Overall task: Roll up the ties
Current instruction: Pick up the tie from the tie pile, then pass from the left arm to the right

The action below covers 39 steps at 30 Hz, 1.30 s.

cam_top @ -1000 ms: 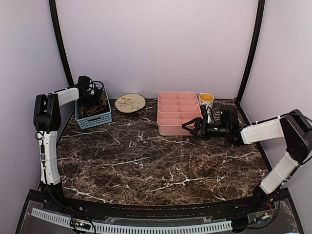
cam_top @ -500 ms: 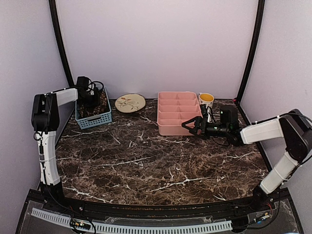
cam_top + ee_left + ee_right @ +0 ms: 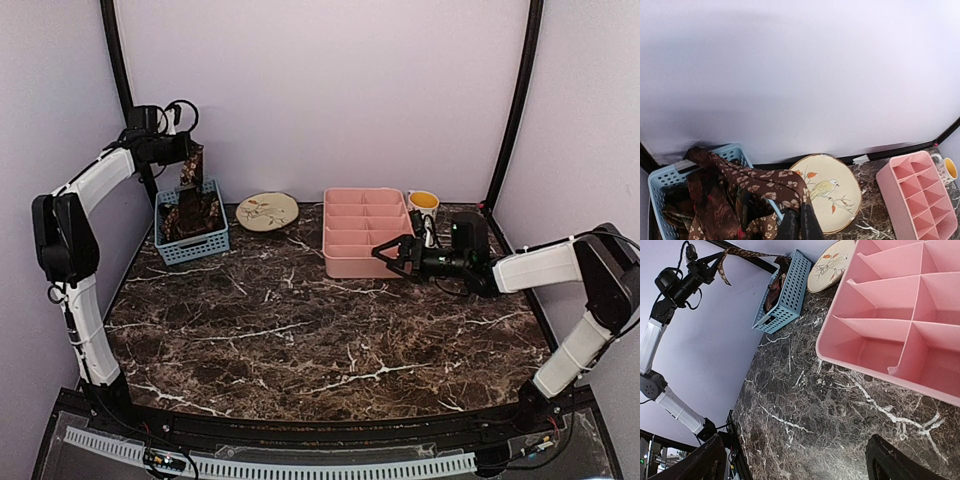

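Note:
Dark brown ties with tan dots fill the blue basket (image 3: 192,245) at the back left. My left gripper (image 3: 188,152) is raised above the basket and shut on one tie (image 3: 190,178), which hangs from the fingers down into the pile. The left wrist view has that tie (image 3: 765,182) draped over the shut fingertips (image 3: 800,225), with more ties (image 3: 710,215) below in the basket (image 3: 660,180). My right gripper (image 3: 387,256) stands open and empty low over the table in front of the pink organizer (image 3: 350,268). In its own view the right gripper (image 3: 795,450) has only marble between its fingers.
A pink divided organizer (image 3: 840,340) sits at the back centre right, a yellow-filled mug (image 3: 423,203) to the right of it. A bird-painted plate (image 3: 267,211) lies between basket and organizer. Purple walls close the back and sides. Dark marble table (image 3: 300,340) fills the foreground.
My left gripper shut on a tie inside the basket and rose up, drawing the tie out. The right arm barely moved.

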Each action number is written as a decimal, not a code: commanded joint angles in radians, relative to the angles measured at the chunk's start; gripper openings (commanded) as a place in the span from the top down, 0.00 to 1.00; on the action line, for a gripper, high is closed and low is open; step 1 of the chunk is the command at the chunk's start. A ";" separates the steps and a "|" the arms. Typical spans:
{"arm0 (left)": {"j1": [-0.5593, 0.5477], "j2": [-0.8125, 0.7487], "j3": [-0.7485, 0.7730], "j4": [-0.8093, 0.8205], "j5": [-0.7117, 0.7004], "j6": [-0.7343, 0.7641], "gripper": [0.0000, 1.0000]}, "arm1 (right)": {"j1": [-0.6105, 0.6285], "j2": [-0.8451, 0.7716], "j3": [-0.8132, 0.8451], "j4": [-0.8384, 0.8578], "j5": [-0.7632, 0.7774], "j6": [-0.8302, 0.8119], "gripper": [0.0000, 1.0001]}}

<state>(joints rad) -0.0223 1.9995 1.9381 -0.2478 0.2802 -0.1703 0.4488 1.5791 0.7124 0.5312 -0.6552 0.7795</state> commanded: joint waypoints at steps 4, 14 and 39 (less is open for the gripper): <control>-0.081 -0.185 0.120 0.053 0.118 0.054 1.00 | -0.007 -0.006 0.109 -0.019 -0.010 -0.022 0.03; -0.125 -0.246 0.345 0.103 0.341 -0.034 1.00 | 0.006 -0.011 0.174 -0.029 -0.020 -0.017 0.03; -0.581 -0.357 0.310 0.105 0.572 0.051 1.00 | 0.372 0.527 1.041 0.086 0.175 -0.094 0.03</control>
<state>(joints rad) -0.5770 1.6863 2.2559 -0.1654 0.8257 -0.1307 0.7811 2.0357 1.6215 0.5430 -0.5510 0.7082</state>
